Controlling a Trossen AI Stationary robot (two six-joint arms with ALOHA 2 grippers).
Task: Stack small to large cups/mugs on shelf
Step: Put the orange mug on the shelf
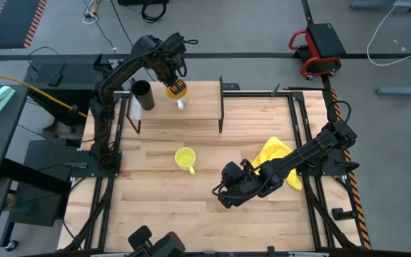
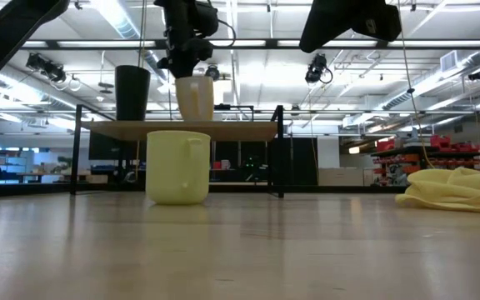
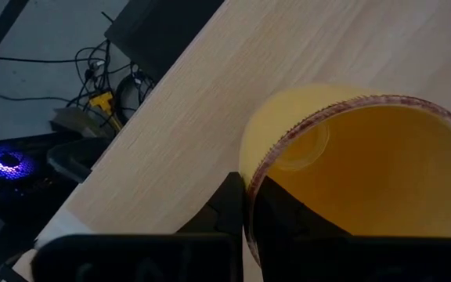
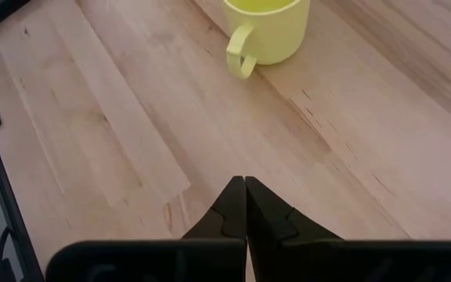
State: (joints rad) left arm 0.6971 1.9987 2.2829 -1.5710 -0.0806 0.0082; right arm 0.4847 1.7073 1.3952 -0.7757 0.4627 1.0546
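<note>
The orange cup [image 1: 178, 89] stands upright on the light-wood shelf [image 1: 198, 107], right of the black cup [image 1: 143, 95], which rests on its base there. My left gripper [image 1: 173, 76] comes down over the orange cup and is shut on its rim. In the low view the black cup [image 2: 132, 92] and the orange cup [image 2: 194, 98] stand side by side on the shelf board [image 2: 240, 130]. The yellow-green mug [image 1: 185, 158] sits on the tabletop in front of the shelf, handle toward the near edge. My right gripper [image 1: 225, 191] hovers shut, near and right of the mug. My left gripper [image 3: 247, 186] pinches the orange cup's rim [image 3: 258, 160], one finger inside the cup and one outside against its wall. The fingers come from above, pointing down. The cup is upright with its base [image 2: 195, 118] at the shelf board; whether it rests there I cannot tell.
A crumpled yellow cloth [image 1: 280, 160] lies near the table's right edge beside the right arm. The shelf's black legs [image 1: 222, 114] stand behind the mug. The shelf's right half [image 1: 255, 107] and the near tabletop [image 1: 177, 214] are bare wood.
</note>
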